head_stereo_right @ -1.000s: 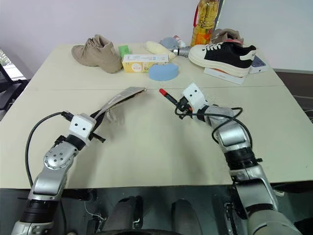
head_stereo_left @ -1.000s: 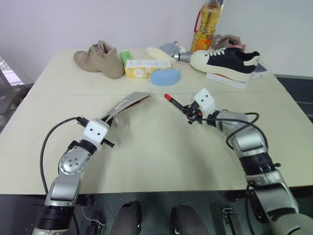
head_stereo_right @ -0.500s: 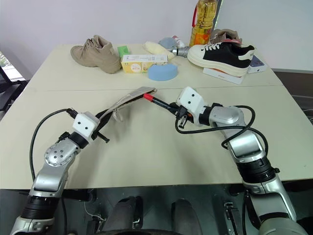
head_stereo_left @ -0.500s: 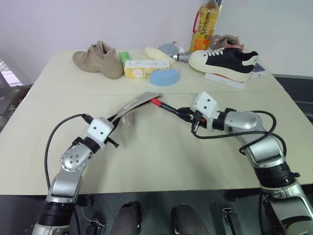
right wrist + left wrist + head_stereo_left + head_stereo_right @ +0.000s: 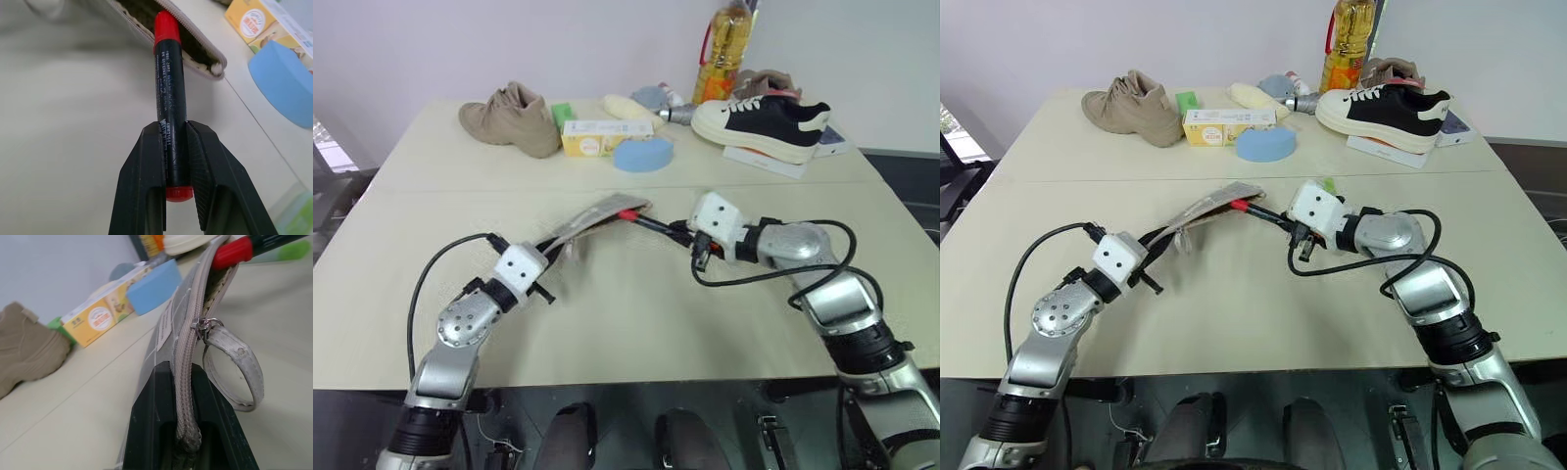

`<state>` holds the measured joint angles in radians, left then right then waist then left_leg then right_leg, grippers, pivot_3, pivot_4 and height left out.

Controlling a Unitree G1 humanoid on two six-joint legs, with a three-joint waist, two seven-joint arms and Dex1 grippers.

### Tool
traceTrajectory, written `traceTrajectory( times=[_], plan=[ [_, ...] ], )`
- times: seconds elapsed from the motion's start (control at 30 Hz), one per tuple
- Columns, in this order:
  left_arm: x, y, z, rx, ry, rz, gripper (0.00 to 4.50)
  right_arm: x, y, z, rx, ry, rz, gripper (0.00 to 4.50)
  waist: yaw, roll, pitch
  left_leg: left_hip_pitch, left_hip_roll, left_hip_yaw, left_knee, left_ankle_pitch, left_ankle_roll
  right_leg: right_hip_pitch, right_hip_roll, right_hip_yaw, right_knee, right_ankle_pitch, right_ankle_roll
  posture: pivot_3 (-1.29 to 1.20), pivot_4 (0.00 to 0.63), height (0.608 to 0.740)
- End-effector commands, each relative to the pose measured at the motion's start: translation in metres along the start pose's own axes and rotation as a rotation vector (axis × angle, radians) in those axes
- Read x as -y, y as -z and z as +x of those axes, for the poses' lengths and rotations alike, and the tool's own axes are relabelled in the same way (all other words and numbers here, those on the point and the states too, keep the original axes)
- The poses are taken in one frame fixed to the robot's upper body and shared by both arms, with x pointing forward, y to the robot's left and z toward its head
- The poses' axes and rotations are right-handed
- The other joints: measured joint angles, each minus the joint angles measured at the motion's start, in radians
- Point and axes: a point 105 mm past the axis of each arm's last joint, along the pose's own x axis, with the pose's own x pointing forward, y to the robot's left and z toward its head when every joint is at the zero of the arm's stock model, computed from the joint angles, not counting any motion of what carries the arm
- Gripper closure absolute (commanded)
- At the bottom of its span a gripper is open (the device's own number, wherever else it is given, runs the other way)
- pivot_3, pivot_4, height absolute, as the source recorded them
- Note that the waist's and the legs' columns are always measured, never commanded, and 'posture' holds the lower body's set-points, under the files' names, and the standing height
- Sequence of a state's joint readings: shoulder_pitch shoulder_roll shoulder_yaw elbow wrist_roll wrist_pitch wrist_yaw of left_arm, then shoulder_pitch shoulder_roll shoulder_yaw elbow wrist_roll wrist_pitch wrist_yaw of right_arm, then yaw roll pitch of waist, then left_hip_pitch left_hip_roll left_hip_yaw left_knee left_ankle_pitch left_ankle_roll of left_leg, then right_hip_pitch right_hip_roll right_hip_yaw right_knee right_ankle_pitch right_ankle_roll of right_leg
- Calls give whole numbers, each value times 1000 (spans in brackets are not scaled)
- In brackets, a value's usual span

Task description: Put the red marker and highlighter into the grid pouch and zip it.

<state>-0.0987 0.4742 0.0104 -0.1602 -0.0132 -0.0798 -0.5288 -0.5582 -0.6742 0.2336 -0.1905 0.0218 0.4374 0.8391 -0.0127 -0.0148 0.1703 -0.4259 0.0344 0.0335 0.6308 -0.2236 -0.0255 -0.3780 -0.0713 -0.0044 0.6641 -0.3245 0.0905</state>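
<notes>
Nosing red marker [image 5: 168,103] into grid pouch [image 5: 592,219] now

The red marker [image 5: 168,98] has a black barrel printed with small pale lettering and a red cap at each end. The grid pouch [image 5: 168,328] is grey with thin white grid lines, a pale grey zip and a whitish loop pull. Both tools' fingers [image 5: 142,196] are black. The table [image 5: 636,304] is pale beige. At its twelve o'clock edge lie a tan shoe [image 5: 512,117], a yellow box [image 5: 607,137], a light-blue sponge [image 5: 644,154] and a black-and-white sneaker [image 5: 764,122].
</notes>
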Motion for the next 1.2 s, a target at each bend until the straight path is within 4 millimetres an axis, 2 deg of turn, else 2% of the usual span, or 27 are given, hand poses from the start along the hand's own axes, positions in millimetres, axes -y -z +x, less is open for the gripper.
traceTrajectory(
  times=[0.03, 0.23, 0.3, 0.43, 0.47, 0.53, 0.67, 0.7, 0.77, 0.83, 0.9, 0.97, 1.07, 1.13, 1.2],
  plan=[
    [6, -17, 1, 71, 77, 59, 4500, 0, -13, -5, 6, -30, -191, 4310, 0, 0, 0, 0, 0, 0, 0, 0, 0, 0, 0, 0, 0, 0, 0, 0, 150, 740],
    [35, -30, 10, 135, 288, 89, 4500, -26, -23, -2, 17, -188, -462, 4310, 0, 0, 0, 0, 0, 0, 0, 0, 0, 0, 1, 0, 0, 0, 0, 0, 150, 740],
    [42, -34, 12, 152, 334, 86, 4500, -32, -27, 2, 38, -205, -490, 4310, 0, 0, 0, 0, 0, 0, 1, 0, 0, 0, 1, 0, 0, 0, 0, 0, 150, 740],
    [44, -33, 14, 147, 343, 87, 4500, -35, -33, 5, 69, -211, -477, 4310, -1, 0, 0, 0, 0, 0, 1, 0, 0, 0, 2, 0, 0, 0, 0, 0, 150, 740],
    [43, -32, 14, 141, 337, 88, 4500, -34, -34, 4, 74, -205, -453, 3511, 0, 0, 0, 0, 1, 0, 1, 0, 0, 0, 2, 0, 0, 0, 0, 0, 150, 740],
    [41, -30, 14, 128, 321, 91, 4500, -31, -35, 2, 79, -198, -411, 2930, 0, 0, 0, 0, 1, -1, 1, 0, 0, 1, 3, 0, 0, 0, 0, 0, 150, 740],
    [31, -21, 15, 83, 233, 96, 4500, -21, -45, -14, 167, -162, -160, 889, 2, 0, 0, 0, 1, -1, 1, 0, 0, 1, 3, 0, 0, 0, 0, 0, 150, 740],
    [26, -19, 16, 71, 192, 83, 4500, -17, -47, -20, 200, -154, -65, 889, 2, 0, 0, 0, 1, -2, 1, 0, 0, 2, 3, 0, 0, 0, 0, 0, 150, 740],
    [16, -13, 18, 36, 98, 79, 4500, 4, -46, -29, 255, -67, 150, 889, 2, 0, 0, 1, 1, -2, 2, 0, 0, 3, 2, 0, 0, 0, 0, 0, 150, 740],
    [10, -10, 19, 18, 49, 85, 4500, 18, -39, -33, 257, -8, 236, 889, 2, 0, 0, 2, 1, -2, 2, 0, 0, 4, 0, 0, 0, 0, 0, 0, 150, 740],
    [7, -5, 20, -13, -1, 79, 4500, 45, -17, -31, 210, 152, 337, 889, -1, 0, 0, 3, 1, -2, 2, 0, 0, 5, 0, 0, 1, 0, 0, 0, 150, 740],
    [6, 2, 20, -48, -33, 69, 4500, 62, 13, -27, 122, 258, 495, 889, -3, 0, 0, 6, 1, -1, 1, 0, 0, 6, 0, 0, 1, 0, 0, 0, 150, 740],
    [8, 7, 22, -77, -59, 76, 4500, 69, 49, -18, -8, 368, 601, 23, -1, 0, 0, 6, 1, -1, 1, 0, 0, 6, 0, 0, 2, 0, 0, 0, 150, 740],
    [8, 8, 25, -85, -92, 63, 4500, 74, 71, -9, -93, 476, 641, 23, -3, 0, 0, 6, 1, 0, 0, 0, 0, 4, 0, 0, 1, 0, 0, 0, 150, 740],
    [6, 7, 30, -84, -126, 43, 4500, 73, 84, 2, -137, 509, 688, 23, -4, 0, 0, 5, 1, 0, 0, 0, 0, 4, 2, 1, 2, 0, 0, 0, 150, 740]
  ],
)
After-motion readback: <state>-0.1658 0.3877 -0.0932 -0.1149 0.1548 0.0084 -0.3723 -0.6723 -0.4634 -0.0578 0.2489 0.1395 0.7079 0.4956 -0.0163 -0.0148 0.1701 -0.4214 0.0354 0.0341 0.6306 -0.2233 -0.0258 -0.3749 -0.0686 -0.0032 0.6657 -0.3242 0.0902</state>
